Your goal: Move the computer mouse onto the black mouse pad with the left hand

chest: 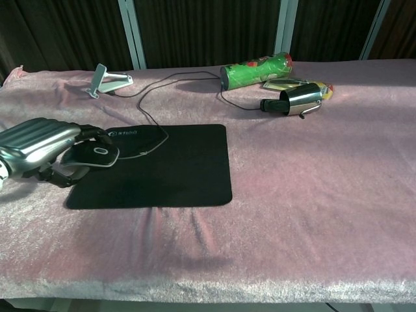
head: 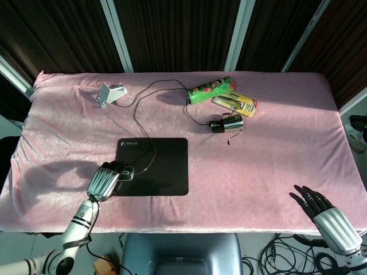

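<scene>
My left hand grips the black computer mouse, holding it over the left edge of the black mouse pad. The mouse's front end with its light ring pokes out past my fingers. Its black cable loops over the pad and runs to the back of the table. My right hand hovers at the near right corner with fingers spread and nothing in it; the chest view does not show it.
A white stand sits at the back left. A green tube, a yellow packet and a tipped steel cup lie behind the pad to the right. Pink cloth covers the table.
</scene>
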